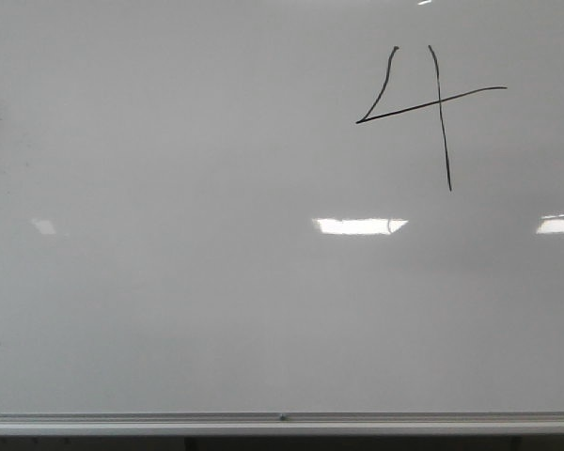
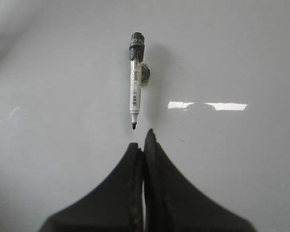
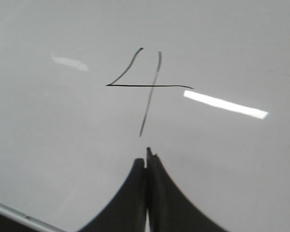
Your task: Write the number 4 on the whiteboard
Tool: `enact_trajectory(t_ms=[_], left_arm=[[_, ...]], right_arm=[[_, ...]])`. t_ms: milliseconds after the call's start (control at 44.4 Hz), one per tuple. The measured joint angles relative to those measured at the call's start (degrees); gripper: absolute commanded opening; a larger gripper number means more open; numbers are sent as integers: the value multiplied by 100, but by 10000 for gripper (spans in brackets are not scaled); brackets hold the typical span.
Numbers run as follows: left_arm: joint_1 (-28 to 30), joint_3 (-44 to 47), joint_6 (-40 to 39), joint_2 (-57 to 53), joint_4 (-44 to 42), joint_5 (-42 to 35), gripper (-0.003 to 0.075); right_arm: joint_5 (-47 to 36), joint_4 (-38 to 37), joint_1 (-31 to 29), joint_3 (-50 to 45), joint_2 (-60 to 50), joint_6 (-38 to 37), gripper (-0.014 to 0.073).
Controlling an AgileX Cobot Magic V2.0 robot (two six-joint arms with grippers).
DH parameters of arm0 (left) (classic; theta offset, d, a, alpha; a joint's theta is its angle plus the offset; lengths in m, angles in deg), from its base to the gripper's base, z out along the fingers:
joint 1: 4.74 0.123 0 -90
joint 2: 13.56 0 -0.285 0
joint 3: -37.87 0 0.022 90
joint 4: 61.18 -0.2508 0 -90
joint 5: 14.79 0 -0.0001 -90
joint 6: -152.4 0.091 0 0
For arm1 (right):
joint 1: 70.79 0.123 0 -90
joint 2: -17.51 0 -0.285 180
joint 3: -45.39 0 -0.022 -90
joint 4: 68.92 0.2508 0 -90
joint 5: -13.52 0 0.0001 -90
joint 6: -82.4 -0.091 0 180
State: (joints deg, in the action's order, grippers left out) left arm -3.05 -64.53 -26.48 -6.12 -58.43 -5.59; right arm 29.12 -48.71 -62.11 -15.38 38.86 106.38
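Observation:
The whiteboard (image 1: 216, 310) fills the front view, pale grey and glossy. The number 4 (image 1: 441, 101) is drawn in thin black lines at its upper right, open-topped with a slanted crossbar. It also shows in the right wrist view (image 3: 153, 86), just beyond my right gripper (image 3: 147, 157), which is shut and empty. My left gripper (image 2: 144, 140) is shut and empty. A black-and-white marker (image 2: 135, 92) lies against the board just beyond it, uncapped tip pointing at the fingertips, not held. Neither gripper shows in the front view.
A thin silver rail (image 1: 282, 420) runs along the board's bottom edge and shows in the right wrist view (image 3: 14, 212). Bright white light reflections (image 1: 359, 225) sit on the board below the number.

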Motion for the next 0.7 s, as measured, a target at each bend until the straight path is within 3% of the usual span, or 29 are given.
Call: enact_trajectory(t_ms=[270, 699], left_arm=[[0, 0, 0, 0, 0, 0, -20], [0, 0, -14, 0, 0, -12, -20]], right_arm=[[-536, -1231, -459, -897, -609, -1904, -113], [-288, -1456, -473, -1798, -1408, -2133, -113]])
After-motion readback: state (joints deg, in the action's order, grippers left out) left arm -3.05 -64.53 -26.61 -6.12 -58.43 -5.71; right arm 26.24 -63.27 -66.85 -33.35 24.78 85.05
